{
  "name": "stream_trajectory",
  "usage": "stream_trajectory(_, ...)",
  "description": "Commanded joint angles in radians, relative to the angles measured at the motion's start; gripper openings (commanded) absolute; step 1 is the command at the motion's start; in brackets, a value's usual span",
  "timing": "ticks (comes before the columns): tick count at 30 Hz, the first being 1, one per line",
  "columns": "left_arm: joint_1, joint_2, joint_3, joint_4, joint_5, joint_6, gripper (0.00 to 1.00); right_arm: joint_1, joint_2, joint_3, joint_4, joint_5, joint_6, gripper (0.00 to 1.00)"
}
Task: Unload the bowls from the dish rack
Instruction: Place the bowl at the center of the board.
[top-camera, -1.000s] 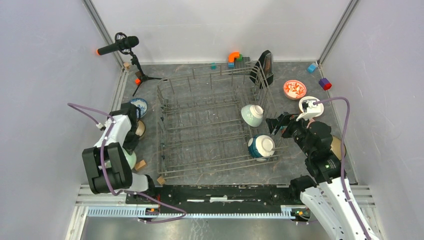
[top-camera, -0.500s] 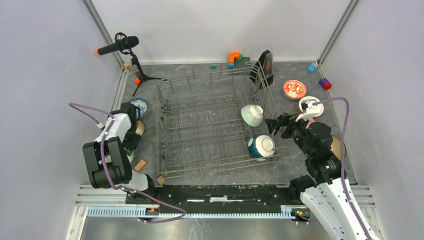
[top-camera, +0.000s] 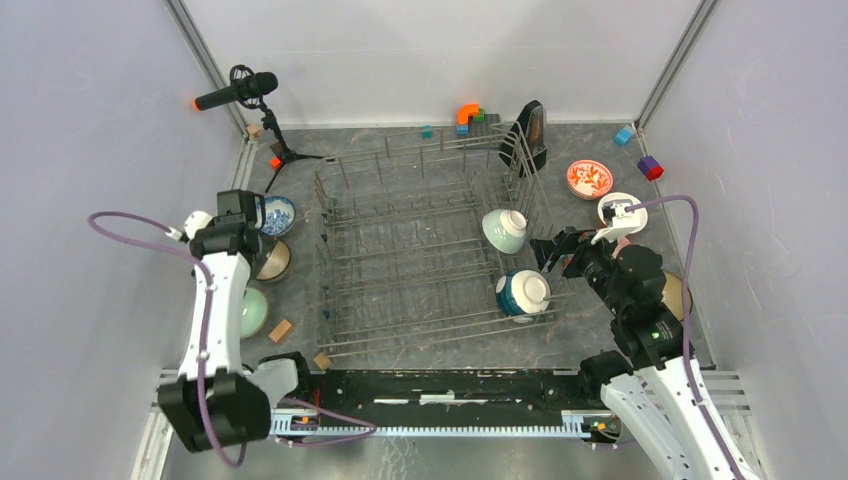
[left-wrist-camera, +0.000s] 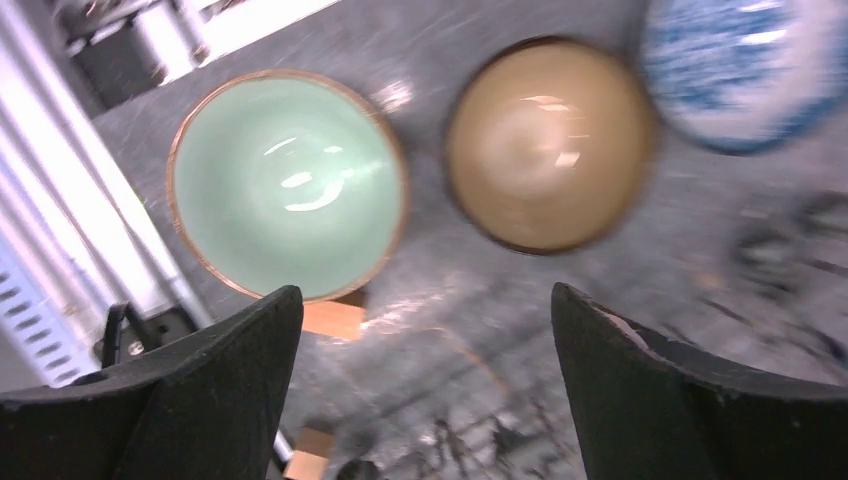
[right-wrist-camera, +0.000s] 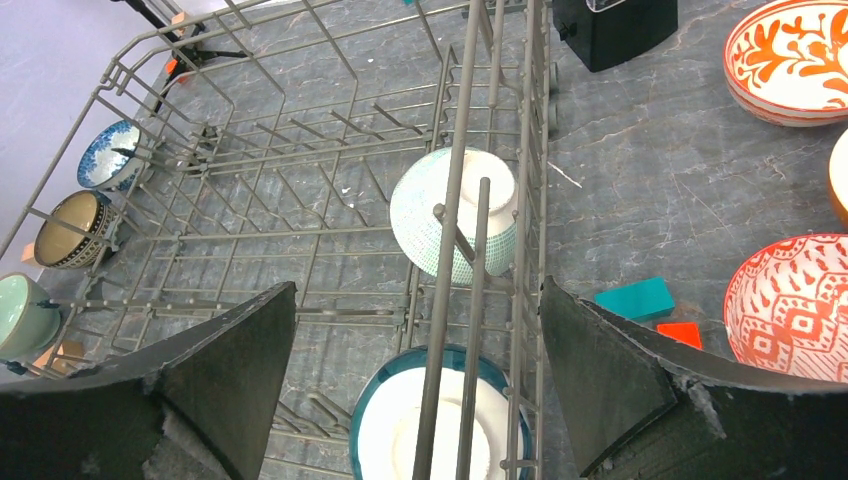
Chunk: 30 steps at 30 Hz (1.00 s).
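On the table left of the dish rack (top-camera: 430, 342), three bowls stand upright and empty in a row. The mint green bowl (left-wrist-camera: 285, 185) is nearest, the tan bowl (left-wrist-camera: 545, 140) is next, and the blue-white bowl (left-wrist-camera: 745, 70) is farthest. The left gripper (left-wrist-camera: 425, 300) hangs above them, its jaws wide apart with nothing between. The rack holds two bowls at its right end. A pale green speckled bowl (right-wrist-camera: 420, 230) is tipped on its side against the tines, and nearer the arms a teal bowl with white base (right-wrist-camera: 390, 430) lies upside down. The right gripper (right-wrist-camera: 418, 290) is just outside the rack's right wall, jaws spread and empty. Farther right, on the table, a red-floral bowl (top-camera: 589, 179) and a red-lattice bowl (right-wrist-camera: 790, 305) sit upright and empty.
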Motion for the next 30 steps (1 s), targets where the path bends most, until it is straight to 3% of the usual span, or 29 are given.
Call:
stream_trajectory(1, -0.146, -0.127, 0.182, -0.041, -0.058, 0.040, 1.00, 0.009, 0.002, 0.000, -0.042, -0.001, -0.022, 0.97)
stream_trajectory(8, -0.564, -0.152, 0.370, -0.057, -0.220, 0.004, 1.00, 0.010, 0.011, 0.024, -0.077, 0.027, -0.050, 0.98)
stream_trajectory(13, -0.806, -0.145, 0.351, 0.172, -0.209, 0.104, 1.00, 0.011, 0.026, 0.053, -0.104, 0.074, -0.065, 0.98)
stream_trajectory(17, -0.991, -0.055, 0.378, 0.315, -0.221, 0.191, 1.00, 0.010, 0.035, 0.066, -0.106, 0.113, -0.073, 0.98)
stream_trajectory(21, -1.050, 0.008, 0.379, 0.468, -0.076, 0.271, 1.00, 0.011, 0.056, 0.095, -0.131, 0.165, -0.088, 0.98)
stream_trajectory(24, -1.051, -0.009, 0.259, 0.704, 0.153, 0.333, 1.00, 0.011, 0.053, 0.079, -0.124, 0.214, -0.092, 0.97)
stream_trajectory(27, -1.052, 0.009, 0.129, 0.938, 0.313, 0.303, 1.00, 0.010, 0.055, 0.048, -0.103, 0.202, -0.094, 0.96)
stream_trajectory(30, -1.050, 0.111, 0.143, 0.962, 0.353, 0.259, 0.99, 0.011, 0.068, 0.034, -0.085, 0.187, -0.083, 0.96)
